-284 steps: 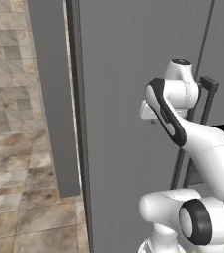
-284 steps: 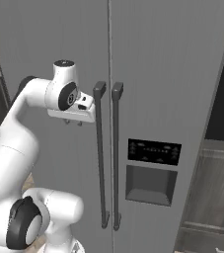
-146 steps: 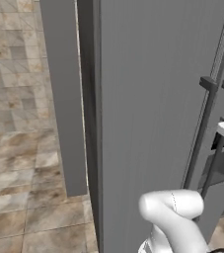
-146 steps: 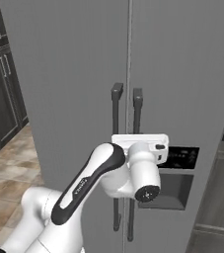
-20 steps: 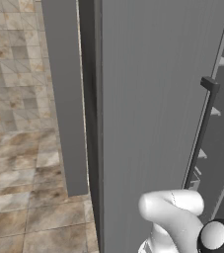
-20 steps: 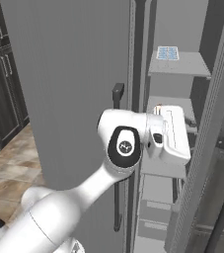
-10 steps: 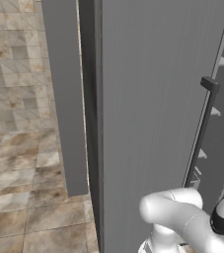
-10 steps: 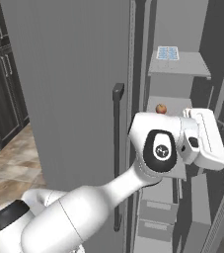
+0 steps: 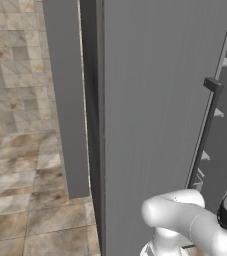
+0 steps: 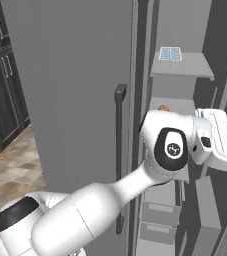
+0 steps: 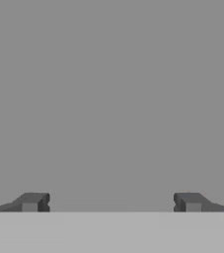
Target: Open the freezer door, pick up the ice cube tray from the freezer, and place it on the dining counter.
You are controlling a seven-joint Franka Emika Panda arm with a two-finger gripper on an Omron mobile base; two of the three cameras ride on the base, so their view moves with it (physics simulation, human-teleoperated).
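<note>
Fingers (image 11: 32, 201) spread wide with nothing between them, facing a plain grey surface in the hand view. Freezer door (image 10: 70, 90) stands swung open, dark bar handle (image 10: 119, 160) on its edge, arm reaching past it into the freezer (image 10: 185, 95). Ice cube tray (image 10: 170, 53) lies flat on the top shelf (image 10: 185, 67), above and behind the hand.

Even flat rendered light, sharp, no glare

Tile floor (image 9: 20, 165), dark cabinets (image 10: 0, 75).
</note>
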